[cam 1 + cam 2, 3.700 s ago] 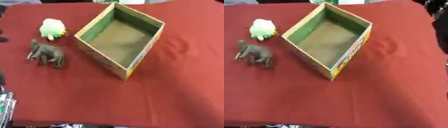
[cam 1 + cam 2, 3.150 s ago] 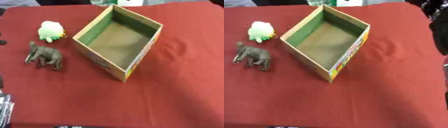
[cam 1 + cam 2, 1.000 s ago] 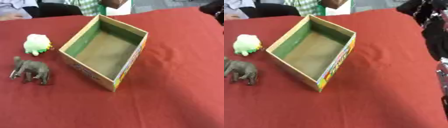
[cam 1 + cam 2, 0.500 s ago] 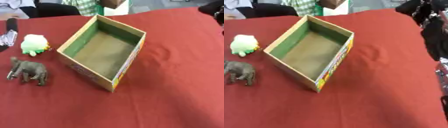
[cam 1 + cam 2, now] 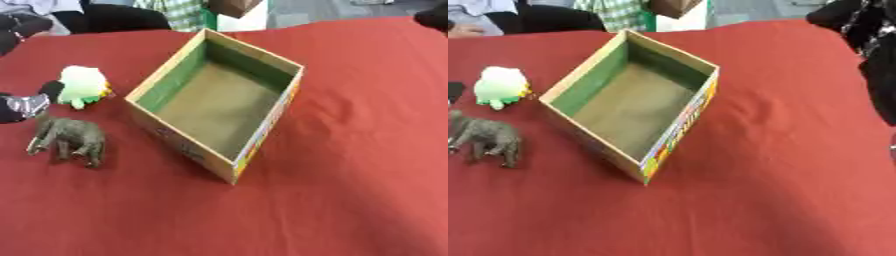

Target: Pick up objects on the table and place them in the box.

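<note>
An open cardboard box [image 5: 267, 125] with green inner walls stands slantwise in the middle of the red table, and nothing lies inside it. To its left sits a pale green and white plush toy [image 5: 83, 85]. A grey-brown toy elephant [image 5: 72, 137] stands just in front of the plush. My left hand [image 5: 26, 104], black and silver, reaches in from the left edge. It is just above the elephant, with a dark tip against the plush's left side. My right arm [image 5: 872, 35] hangs dark at the upper right, well away from the box.
The red cloth [image 5: 780, 165] spreads wide to the right of the box and in front of it. People sit along the far edge, and a brown carton [image 5: 232, 6] shows behind the box.
My left hand has come down from the far left corner to the gap between the plush and the elephant. The whole picture has shifted a little. The toys and box stay put.
</note>
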Robot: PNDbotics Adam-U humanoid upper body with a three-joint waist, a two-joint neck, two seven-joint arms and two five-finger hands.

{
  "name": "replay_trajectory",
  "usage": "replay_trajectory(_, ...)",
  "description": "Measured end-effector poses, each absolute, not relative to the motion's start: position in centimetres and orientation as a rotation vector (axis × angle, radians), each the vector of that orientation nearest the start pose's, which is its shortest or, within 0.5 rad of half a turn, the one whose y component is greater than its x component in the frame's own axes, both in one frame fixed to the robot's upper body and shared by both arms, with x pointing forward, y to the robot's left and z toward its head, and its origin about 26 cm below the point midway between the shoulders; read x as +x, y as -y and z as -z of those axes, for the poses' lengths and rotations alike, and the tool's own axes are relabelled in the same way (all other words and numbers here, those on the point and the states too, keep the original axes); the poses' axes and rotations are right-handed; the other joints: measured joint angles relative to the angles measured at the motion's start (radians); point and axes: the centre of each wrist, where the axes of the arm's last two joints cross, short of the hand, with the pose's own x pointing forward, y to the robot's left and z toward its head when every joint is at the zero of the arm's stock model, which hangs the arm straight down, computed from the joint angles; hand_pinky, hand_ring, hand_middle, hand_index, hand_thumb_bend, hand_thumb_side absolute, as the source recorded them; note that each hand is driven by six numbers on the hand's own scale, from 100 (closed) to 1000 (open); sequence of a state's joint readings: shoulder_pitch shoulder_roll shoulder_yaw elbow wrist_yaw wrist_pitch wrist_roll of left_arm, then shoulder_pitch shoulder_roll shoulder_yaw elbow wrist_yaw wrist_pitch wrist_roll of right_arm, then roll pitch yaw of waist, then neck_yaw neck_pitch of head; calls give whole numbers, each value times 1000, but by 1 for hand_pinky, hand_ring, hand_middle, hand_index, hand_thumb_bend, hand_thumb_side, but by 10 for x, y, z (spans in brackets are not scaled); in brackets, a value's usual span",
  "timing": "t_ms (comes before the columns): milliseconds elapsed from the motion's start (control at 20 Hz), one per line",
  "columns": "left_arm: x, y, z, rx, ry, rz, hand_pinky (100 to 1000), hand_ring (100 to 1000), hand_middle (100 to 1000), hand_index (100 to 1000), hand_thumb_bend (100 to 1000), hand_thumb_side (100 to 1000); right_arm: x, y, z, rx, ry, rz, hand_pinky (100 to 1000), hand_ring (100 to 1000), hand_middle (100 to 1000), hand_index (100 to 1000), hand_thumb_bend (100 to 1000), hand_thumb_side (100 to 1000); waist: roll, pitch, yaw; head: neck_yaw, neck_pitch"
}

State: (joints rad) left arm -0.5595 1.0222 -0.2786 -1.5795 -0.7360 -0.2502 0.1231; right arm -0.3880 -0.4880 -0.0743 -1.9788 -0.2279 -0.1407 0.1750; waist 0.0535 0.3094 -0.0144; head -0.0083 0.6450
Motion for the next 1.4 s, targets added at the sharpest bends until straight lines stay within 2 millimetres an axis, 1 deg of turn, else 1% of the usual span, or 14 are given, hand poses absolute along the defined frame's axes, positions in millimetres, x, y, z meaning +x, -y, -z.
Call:
replay_trajectory(50, 357, -364, -255, -1719, -2237, -2022, 700, 858, 880, 1000, 410, 861, 305, 293, -246, 7, 2439, -597, 880, 770, 652, 872, 100, 1000, 0, 0, 0, 0, -2)
replay_trajectory(100, 358, -366, -254, -1724, -2208, -2053, 700, 859, 882, 1000, 429, 872, 305, 293, -246, 7, 2439, -598, 880, 770, 652, 872, 100, 1000, 0, 0, 0, 0, -3)
replay_trajectory(150, 359, -368, -253, -1729, -2178, -2085, 703, 864, 884, 1000, 488, 909, 305, 293, -246, 7, 2439, -598, 880, 770, 652, 872, 100, 1000, 0, 0, 1, 0, -4)
replay_trajectory(300, 360, -373, -254, -1749, -2080, -2170, 707, 870, 887, 1000, 550, 919, 305, 293, -246, 8, 2438, -599, 880, 770, 652, 872, 100, 1000, 0, 0, 1, -3, -4)
replay_trajectory(400, 361, -375, -255, -1762, -2020, -2215, 710, 876, 893, 1000, 602, 865, 305, 293, -246, 8, 2437, -600, 880, 771, 652, 872, 100, 1000, -1, 0, 1, -4, -4)
replay_trajectory(450, 362, -376, -255, -1768, -1990, -2238, 710, 878, 912, 1000, 614, 810, 305, 293, -246, 8, 2437, -600, 880, 771, 652, 872, 100, 1000, -1, 0, 1, -5, -4)
replay_trajectory(500, 362, -376, -256, -1771, -1961, -2259, 711, 879, 922, 1000, 610, 779, 305, 293, -246, 8, 2437, -601, 880, 771, 652, 872, 100, 1000, -2, 0, 1, -7, -4)
replay_trajectory(650, 364, -377, -257, -1765, -1865, -2328, 705, 875, 932, 1000, 574, 628, 305, 293, -246, 10, 2436, -604, 880, 771, 652, 873, 100, 1000, -5, 1, 1, -11, -5)
replay_trajectory(700, 364, -378, -259, -1761, -1833, -2348, 706, 877, 932, 1000, 573, 630, 305, 293, -246, 10, 2436, -606, 880, 771, 652, 873, 100, 1000, -6, 2, 1, -11, -5)
replay_trajectory(850, 366, -380, -263, -1762, -1739, -2406, 711, 887, 932, 1000, 677, 739, 306, 292, -247, 12, 2441, -609, 880, 771, 652, 873, 100, 1000, -7, 2, 2, -12, -5)
replay_trajectory(950, 368, -382, -265, -1771, -1675, -2441, 710, 896, 940, 1000, 729, 786, 306, 292, -248, 12, 2443, -610, 880, 772, 652, 872, 100, 1000, -7, 3, 2, -12, -7)
replay_trajectory(1100, 371, -381, -267, -1788, -1594, -2486, 713, 900, 940, 1000, 766, 784, 306, 292, -248, 13, 2441, -612, 880, 772, 652, 872, 100, 1000, -8, 4, 2, -12, -12)
replay_trajectory(1250, 374, -381, -267, -1800, -1510, -2537, 711, 896, 935, 1000, 764, 775, 306, 292, -248, 14, 2440, -613, 881, 772, 652, 872, 100, 1000, -8, 4, 2, -13, -13)
replay_trajectory(1400, 377, -379, -266, -1792, -1427, -2588, 703, 880, 892, 1000, 732, 720, 306, 292, -248, 14, 2439, -614, 881, 772, 652, 873, 100, 1000, -10, 5, 2, -13, -13)
